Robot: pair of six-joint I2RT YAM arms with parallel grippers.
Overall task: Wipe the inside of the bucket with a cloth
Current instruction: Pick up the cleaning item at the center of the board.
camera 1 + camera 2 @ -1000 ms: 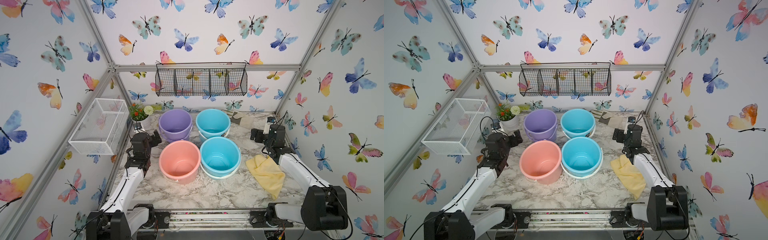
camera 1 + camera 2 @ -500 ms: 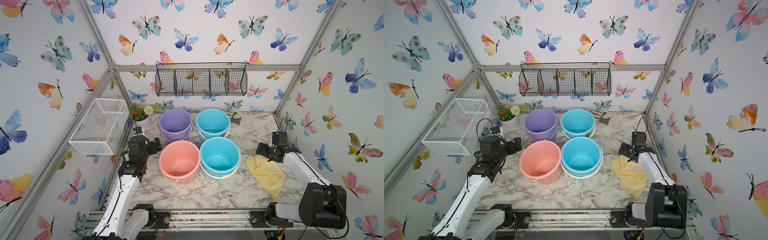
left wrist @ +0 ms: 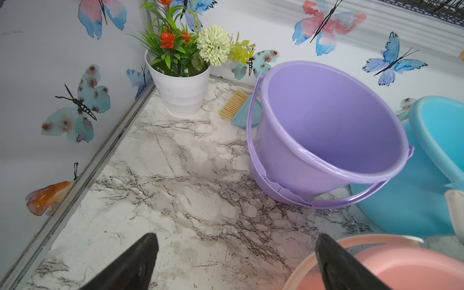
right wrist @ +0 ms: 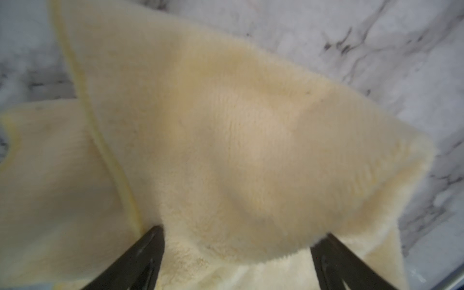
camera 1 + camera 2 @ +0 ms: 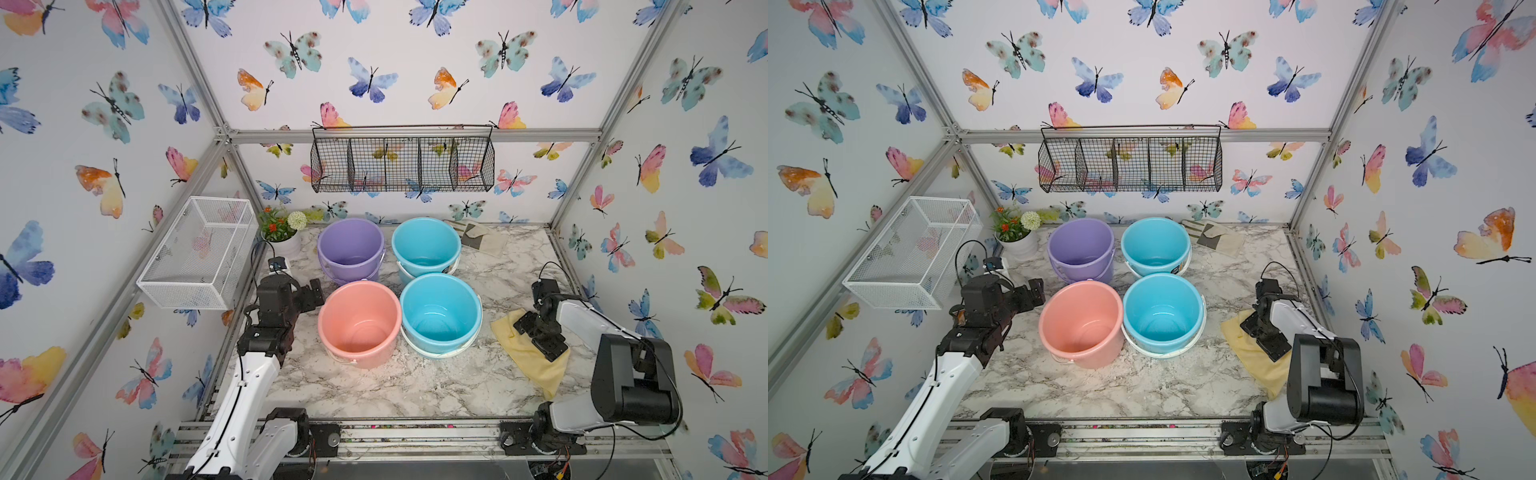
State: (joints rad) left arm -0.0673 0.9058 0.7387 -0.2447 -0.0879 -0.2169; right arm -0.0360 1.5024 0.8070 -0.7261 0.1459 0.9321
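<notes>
The right tool (image 5: 538,336) (image 4: 241,234) is open wide. It points down at the cloth (image 5: 534,370) (image 4: 226,125). In the right wrist view its two black fingers (image 4: 140,253) stand far apart with their tips down in the soft yellow fluff. A raised hump of cloth sits between them. The tool is not squeezing the cloth.

The cloth lies flat on the marble tabletop (image 5: 395,390), just beside the front blue bucket (image 5: 432,343) on the robot's right side. One edge is folded over, so a thin yellow hem runs across it. In both top views the tool covers the middle of the cloth, and yellow shows out on both sides of it (image 5: 1252,357).

The left tool (image 5: 307,295) (image 3: 236,239) is open wide too and holds nothing. It hangs on the far left of the front blue bucket, past the pink bucket (image 5: 357,353), close to that bucket's rim.

The pink bucket stands touching the front blue bucket on its left. The back blue bucket (image 5: 426,241) stands right behind the front blue bucket. The purple bucket (image 5: 351,241) stands behind it and to the left. All four buckets stand upright with nothing in them.

Further back and left of the front blue bucket, in the corner, is a white flower pot (image 3: 179,93). A small brush (image 3: 238,108) lies between the pot and the purple bucket. Behind the front blue bucket and a bit to the right lies a beige cloth with a dark patch (image 5: 478,243).
</notes>
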